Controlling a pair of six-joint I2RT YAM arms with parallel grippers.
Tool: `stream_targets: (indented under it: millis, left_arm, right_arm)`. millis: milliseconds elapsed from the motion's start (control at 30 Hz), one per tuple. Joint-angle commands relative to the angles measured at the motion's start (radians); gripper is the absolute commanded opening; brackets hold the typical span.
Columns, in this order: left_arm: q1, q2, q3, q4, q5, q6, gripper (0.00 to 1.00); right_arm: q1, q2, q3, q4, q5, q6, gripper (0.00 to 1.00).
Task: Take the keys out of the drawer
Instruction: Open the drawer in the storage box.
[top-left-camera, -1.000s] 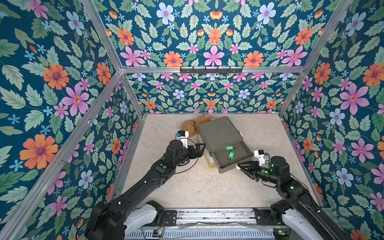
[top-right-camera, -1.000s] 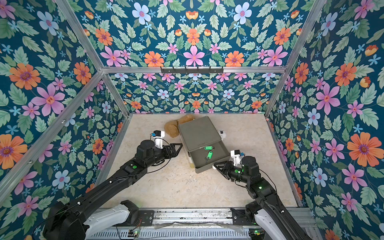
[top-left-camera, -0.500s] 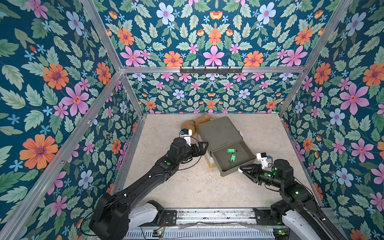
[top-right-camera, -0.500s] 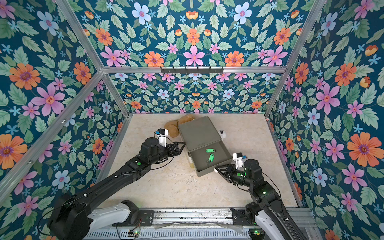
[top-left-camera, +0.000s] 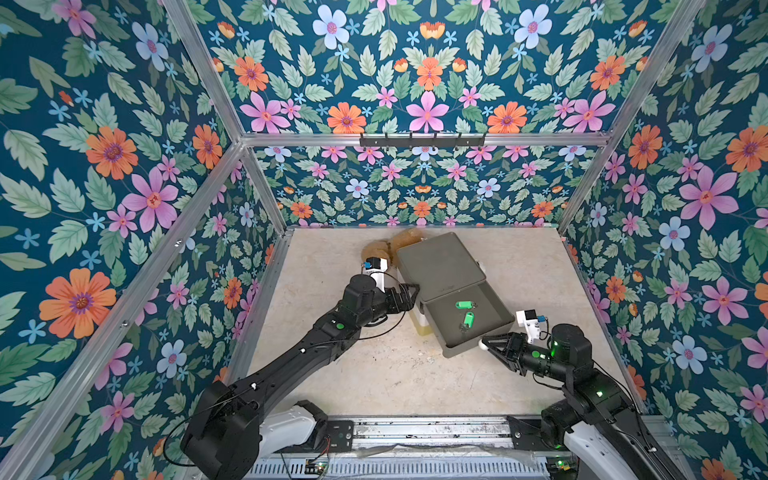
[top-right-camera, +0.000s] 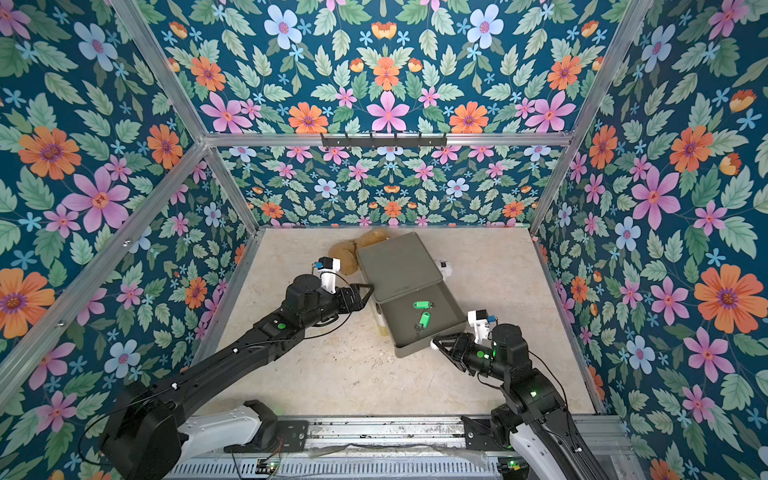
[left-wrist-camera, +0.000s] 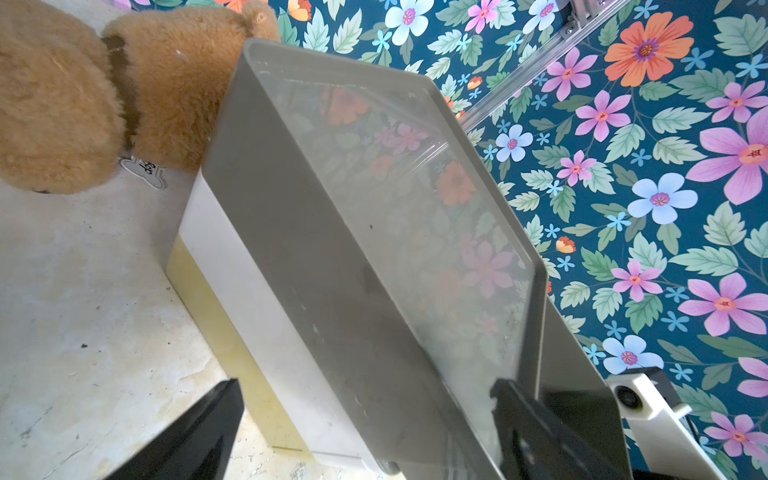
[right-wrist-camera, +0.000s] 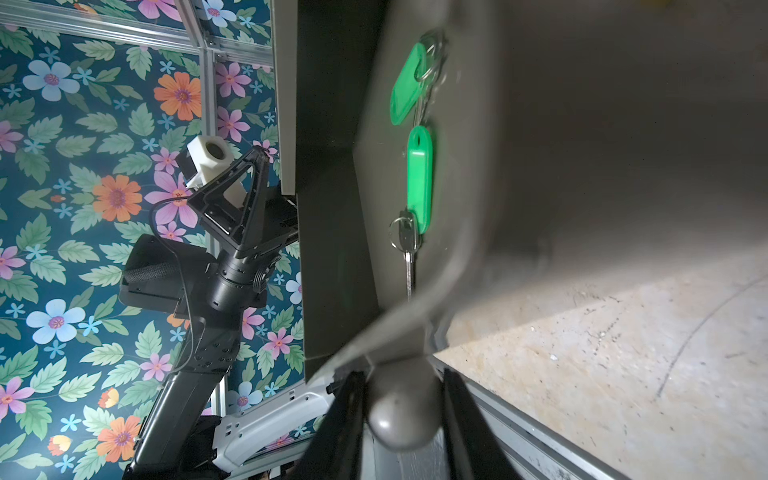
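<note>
Tabletop, left gripper wide at cabinet edge, right gripper pinching drawer knob, keys inside

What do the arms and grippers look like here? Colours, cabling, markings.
Both arms, left arm and right arm, are black jointed links on white base shells, with green status lights. Thin black cables loop beside them. Each wrist carries a white camera block with a blue tab. The left gripper and right gripper have black, triangular open-frame fingers.

left arm, right arm: black | 2 bases: white | wrist cameras: white (blue tabs) | LEDs: green
</note>
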Motion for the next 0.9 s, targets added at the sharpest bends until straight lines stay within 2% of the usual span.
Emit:
stream_targets:
  millis: [0, 400, 633, 867]
  left_arm:
    - [-0.003, 0.005, 0.009, 0.031, 0.0, 0.007, 0.99]
    - [-0.017, 0.018, 0.025, 0.028, -0.011, 0.007, 0.99]
    - [-0.026, 0.021, 0.03, 0.028, -0.018, 0.005, 0.99]
    - [-0.028, 0.013, 0.028, 0.023, -0.024, 0.007, 0.99]
  right_arm:
    - [0.001, -0.004, -0.001, -0.014, 0.007, 0.009, 0.18]
    - [0.001, -0.028, -0.004, -0.033, 0.004, 0.009, 0.21]
    - [0.001, -0.029, -0.003, -0.025, 0.006, 0.009, 0.35]
    - [0.001, -0.031, -0.004, -0.031, 0.008, 0.008, 0.54]
